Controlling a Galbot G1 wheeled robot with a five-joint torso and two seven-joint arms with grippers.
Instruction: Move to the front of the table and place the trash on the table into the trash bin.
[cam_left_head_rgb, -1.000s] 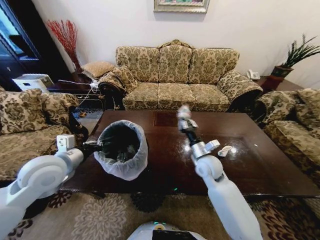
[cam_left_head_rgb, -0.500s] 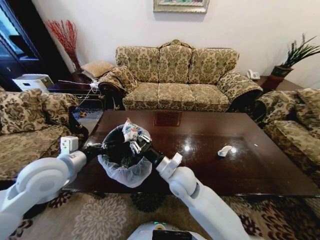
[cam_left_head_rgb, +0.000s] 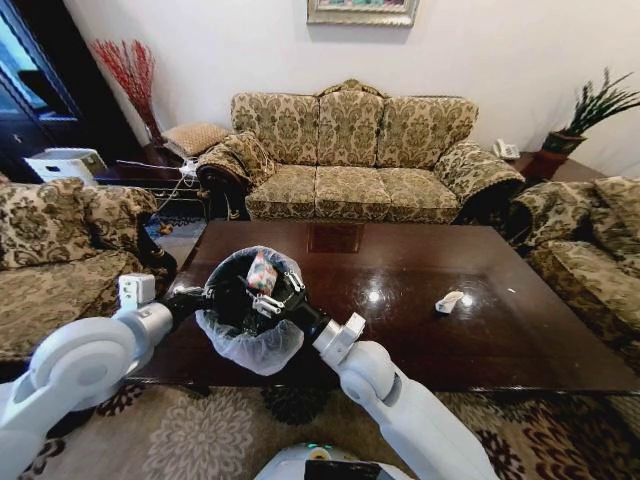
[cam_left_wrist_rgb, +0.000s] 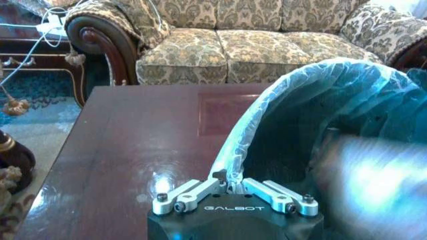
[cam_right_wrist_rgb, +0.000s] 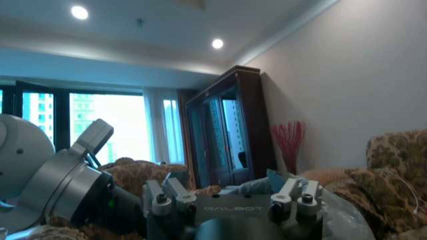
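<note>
1. Since a second ago the right gripper (cam_left_head_rgb: 268, 297) has swung from mid-table to the trash bin (cam_left_head_rgb: 262, 345) mouth, carrying a colourful snack wrapper (cam_left_head_rgb: 262, 270).
2. It is letting go of the wrapper, just over the opening.
3. The left gripper (cam_left_wrist_rgb: 230, 189) pinches the liner rim (cam_left_wrist_rgb: 235, 150).
4. Risk: the wrapper snagging on the rim and dropping onto the table (cam_left_head_rgb: 480, 330), where a white scrap (cam_left_head_rgb: 449, 300) waits.
</note>
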